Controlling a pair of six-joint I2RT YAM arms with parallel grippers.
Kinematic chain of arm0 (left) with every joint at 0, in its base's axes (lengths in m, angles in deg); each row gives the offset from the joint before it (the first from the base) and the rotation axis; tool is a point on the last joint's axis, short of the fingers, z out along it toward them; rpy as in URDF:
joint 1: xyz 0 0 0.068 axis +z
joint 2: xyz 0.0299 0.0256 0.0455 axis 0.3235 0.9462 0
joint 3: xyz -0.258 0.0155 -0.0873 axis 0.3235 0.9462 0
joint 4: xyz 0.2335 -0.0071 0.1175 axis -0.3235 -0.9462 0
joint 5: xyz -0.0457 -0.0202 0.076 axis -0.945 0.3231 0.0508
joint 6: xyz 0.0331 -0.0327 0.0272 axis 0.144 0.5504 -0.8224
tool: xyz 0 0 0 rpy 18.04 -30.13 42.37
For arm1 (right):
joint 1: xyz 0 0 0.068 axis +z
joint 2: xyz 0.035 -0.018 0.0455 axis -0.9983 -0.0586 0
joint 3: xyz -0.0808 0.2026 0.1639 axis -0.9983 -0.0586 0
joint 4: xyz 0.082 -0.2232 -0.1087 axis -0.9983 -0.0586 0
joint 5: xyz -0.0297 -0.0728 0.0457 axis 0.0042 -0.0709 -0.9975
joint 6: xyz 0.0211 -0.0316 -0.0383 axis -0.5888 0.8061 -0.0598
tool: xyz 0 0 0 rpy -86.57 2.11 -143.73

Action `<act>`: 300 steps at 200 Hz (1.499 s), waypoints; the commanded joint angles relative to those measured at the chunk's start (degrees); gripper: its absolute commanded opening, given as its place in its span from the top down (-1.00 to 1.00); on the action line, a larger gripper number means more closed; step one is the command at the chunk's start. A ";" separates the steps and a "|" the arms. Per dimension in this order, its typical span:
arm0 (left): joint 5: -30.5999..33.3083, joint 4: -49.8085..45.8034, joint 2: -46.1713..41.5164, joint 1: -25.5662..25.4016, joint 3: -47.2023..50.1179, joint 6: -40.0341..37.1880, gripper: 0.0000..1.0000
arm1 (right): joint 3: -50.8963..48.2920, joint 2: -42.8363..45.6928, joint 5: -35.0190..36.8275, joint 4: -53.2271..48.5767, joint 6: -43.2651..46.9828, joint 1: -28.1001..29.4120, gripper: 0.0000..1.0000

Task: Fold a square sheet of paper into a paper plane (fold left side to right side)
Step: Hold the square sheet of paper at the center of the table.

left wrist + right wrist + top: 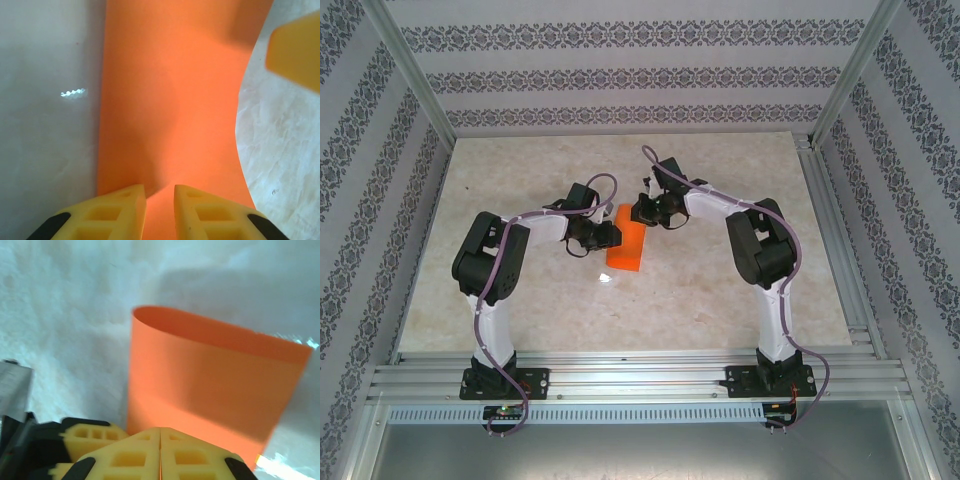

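2 white arms (496, 335), black joints (490, 258), seemingly purple cables (607, 181), yellow tool fingers (112, 212).

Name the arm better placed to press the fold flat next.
Left, probably: the left gripper sits over the orange paper with jaws slightly apart, while the right gripper is shut higher up, above the paper.

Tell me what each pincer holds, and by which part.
The right pincer is shut above the paper, holding nothing. The left pincer stands slightly open at the paper; whether it holds cannot be told.

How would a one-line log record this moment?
orange sheet: bent over, uncreased | right gripper: shut, empty, above it | left gripper: slightly open, over it
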 commanded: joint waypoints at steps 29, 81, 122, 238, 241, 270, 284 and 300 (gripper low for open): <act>4.66 -3.69 2.70 -0.69 2.57 -1.01 0.51 | 5.97 -4.70 -0.35 2.78 -3.67 2.13 0.88; 4.93 -4.13 2.62 -0.96 2.47 -1.48 0.51 | 10.97 -9.73 2.18 -1.74 -2.14 2.47 0.89; 4.72 -4.42 1.87 -1.11 2.73 -1.85 0.50 | 13.04 -12.51 4.96 -5.44 -0.27 2.53 0.89; 3.05 -3.70 -2.44 -1.78 7.74 -1.96 0.29 | 20.58 -16.04 8.25 -14.69 2.21 3.27 0.88; 3.07 -3.66 -2.57 -1.72 7.95 -1.95 0.29 | 20.71 -16.08 8.31 -14.83 2.19 3.23 0.88; 3.03 -3.74 -3.96 -1.79 9.19 -1.96 0.24 | 21.82 -16.53 8.83 -15.97 2.53 3.53 0.88; 3.14 -3.78 -4.22 -1.73 9.35 -2.00 0.24 | 22.64 -16.87 9.32 -16.90 2.86 3.71 0.88; 3.47 -3.74 -3.85 -1.75 9.15 -1.96 0.25 | 22.07 -16.38 9.33 -16.01 3.67 3.76 0.89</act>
